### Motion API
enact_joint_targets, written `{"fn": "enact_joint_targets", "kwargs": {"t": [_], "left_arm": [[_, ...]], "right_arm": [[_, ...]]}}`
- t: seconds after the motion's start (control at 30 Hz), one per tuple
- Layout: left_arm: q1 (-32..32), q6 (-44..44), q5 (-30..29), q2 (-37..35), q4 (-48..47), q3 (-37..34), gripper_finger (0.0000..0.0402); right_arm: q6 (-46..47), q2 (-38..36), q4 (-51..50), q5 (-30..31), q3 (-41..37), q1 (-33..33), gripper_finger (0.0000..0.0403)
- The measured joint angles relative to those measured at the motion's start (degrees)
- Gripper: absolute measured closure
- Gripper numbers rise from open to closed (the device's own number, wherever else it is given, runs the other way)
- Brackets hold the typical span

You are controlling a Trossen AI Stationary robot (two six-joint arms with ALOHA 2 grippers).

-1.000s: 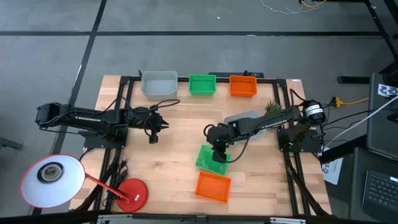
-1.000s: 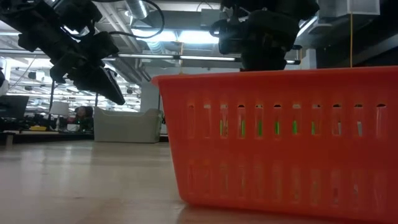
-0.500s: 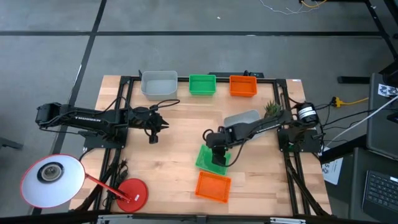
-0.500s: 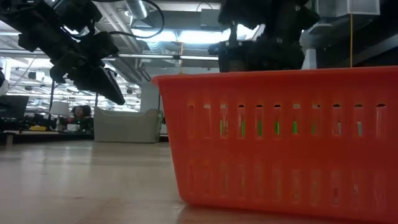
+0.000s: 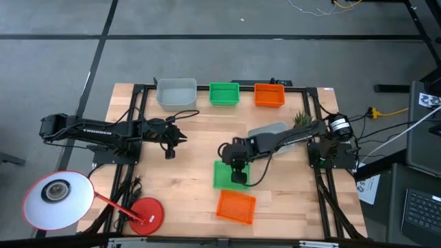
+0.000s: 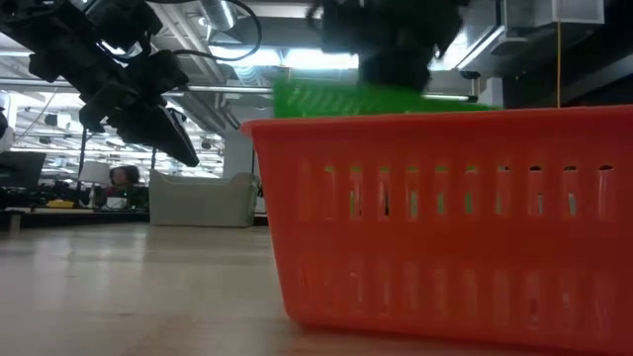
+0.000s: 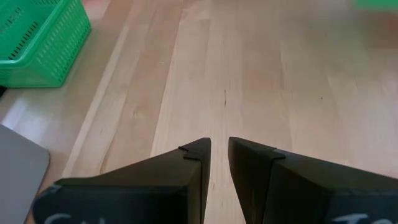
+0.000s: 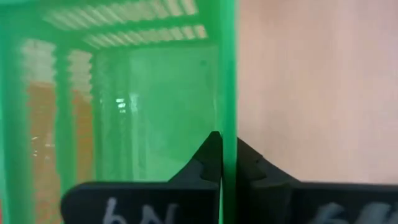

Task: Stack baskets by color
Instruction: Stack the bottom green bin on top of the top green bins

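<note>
At the table's middle my right gripper point(image 5: 236, 172) is shut on a green basket point(image 5: 224, 176). In the low view this basket point(image 6: 376, 99) shows above the rim of an orange basket point(image 6: 445, 218), which stands on the wood near the front edge point(image 5: 236, 206). Along the far edge stand a grey basket point(image 5: 176, 93), a green one point(image 5: 224, 93) and an orange one point(image 5: 269, 94). Another grey basket point(image 5: 267, 130) lies under my right arm. My left gripper point(image 5: 169, 148) hangs over bare wood at the left, its fingers point(image 7: 219, 149) a narrow gap apart, holding nothing. My right gripper pinches the green basket's side wall point(image 8: 228, 93), the one toward the table's far edge, at its rim, with one finger point(image 8: 208, 155) inside the basket and one outside. The fingers slant steeply down from above. The basket is lifted clear of the table.
A small green plant point(image 5: 301, 119) stands by the right arm's base. A red disc point(image 5: 147, 212) and a white round lamp head point(image 5: 57, 200) sit at the near left corner. Bare wood lies between the two arms.
My right gripper has moved toward the table's left and slightly up with the green basket. The basket has come up off the wood, now showing above the orange basket's rim in the low view, and has turned from slanted to square with the table.
</note>
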Motion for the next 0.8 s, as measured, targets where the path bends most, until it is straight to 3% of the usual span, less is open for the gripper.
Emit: {"fn": "enact_joint_targets", "kwargs": {"t": [0.07,0.2,0.3,0.4,0.5,0.67,0.8], "left_arm": [[0.0,0.0,0.0,0.0,-0.02,0.0,0.0352],[0.01,0.0,0.0,0.0,-0.13,0.0,0.0352],[0.0,0.02,0.0,0.0,-0.13,0.0,0.0352],[0.0,0.02,0.01,0.0,-0.13,0.0,0.0352],[0.01,0.02,0.0,0.0,-0.13,0.0,0.0352],[0.01,0.05,0.0,0.0,-0.15,0.0,0.0352],[0.01,0.9,0.0,0.0,-0.15,0.0,0.0352]], "right_arm": [[-5.84,-0.29,-4.22,2.17,4.9,-0.72,0.0401],[-18.62,-0.68,-9.17,12.82,14.09,-3.93,0.0401],[-27.53,-0.68,-8.03,18.92,18.61,-8.05,0.0401],[-35.5,-0.68,-2.67,19.57,21.16,-13.3,0.0402],[-40.91,-0.68,2.25,15.78,21.97,-19.63,0.0402],[-42.17,0.28,4.0,2.01,21.97,-32.2,0.0402],[-42.69,3.44,6.23,-1.82,21.97,-40.8,0.0403]]}}
